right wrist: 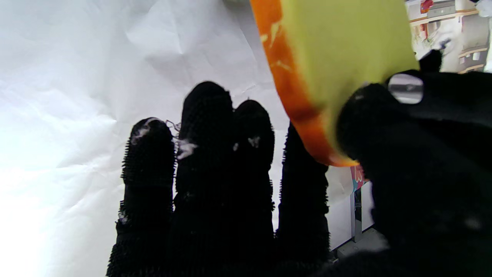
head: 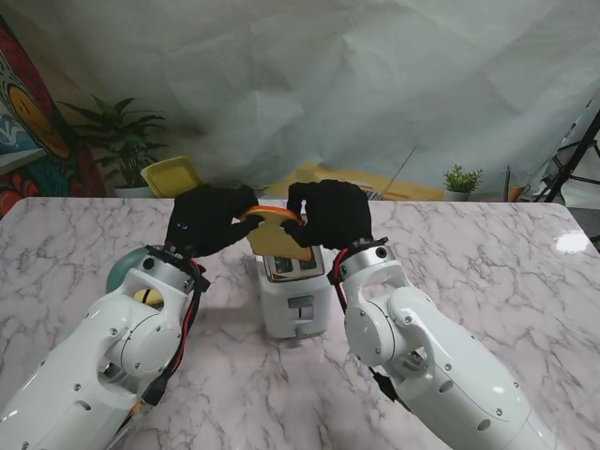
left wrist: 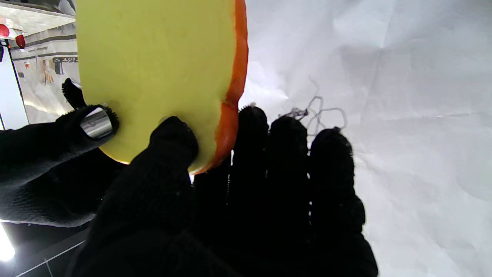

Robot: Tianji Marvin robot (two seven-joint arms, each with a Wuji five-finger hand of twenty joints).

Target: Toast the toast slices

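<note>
A yellow toast slice (head: 277, 234) with an orange crust hangs upright just above the slots of the white toaster (head: 294, 292) in the middle of the table. Both black-gloved hands pinch it from opposite sides. My left hand (head: 210, 221) grips its left edge, and my right hand (head: 330, 215) grips its right edge. In the left wrist view the thumb presses on the slice (left wrist: 161, 69) with the fingers (left wrist: 292, 173) behind it. The right wrist view shows the same slice (right wrist: 338, 50) caught between thumb and forefinger of that hand (right wrist: 238, 192).
A teal dish (head: 125, 269) lies by my left forearm, partly hidden, with something yellow (head: 143, 297) beside it. A yellow square object (head: 173, 176) stands at the table's far edge, next to a potted plant (head: 122, 141). A small plant (head: 461, 182) stands far right.
</note>
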